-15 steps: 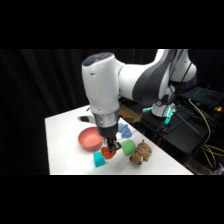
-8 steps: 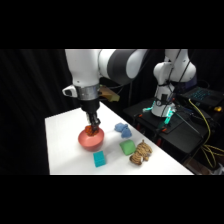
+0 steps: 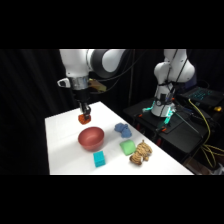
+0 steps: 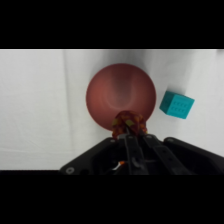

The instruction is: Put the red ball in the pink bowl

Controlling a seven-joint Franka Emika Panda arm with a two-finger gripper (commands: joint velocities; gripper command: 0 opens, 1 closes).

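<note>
- Clenched on the small orange-red ball with yellowish patches [image 3: 84,118] — the white arm's two-finger gripper [image 3: 84,117], hanging above the white desk [image 3: 62,145], well clear of the surface.
- Seen between the gripper's fingers in the wrist view, the same ball [image 4: 128,122], pinched at the tips and not yet let go.
- Directly ahead of and below the gripper, the round shallow pinkish-red bowl [image 3: 91,138]; in the wrist view its hollow [image 4: 120,95] fills the middle of the frame, with the ball overlapping the rim nearest the gripper.
- Judged from the side view: held over the bowl's far rim rather than over its centre, so slightly off toward the edge away from the camera, and a fair way above it.
- Probably called for next — a small shift toward the bowl's centre, a little lowering, then an opening of the fingers; a drop from here risks striking the rim and rolling off across the desk.
- Just beyond the bowl's rim to one side of the gripper, a small teal cube [image 4: 177,104], apart from the bowl and not in the path.
- Farther off on the desk, well apart from the gripper: a blue lumpy toy [image 3: 122,130], a green block [image 3: 127,146] and a brown plush figure [image 3: 140,153] — none in the way.
</note>
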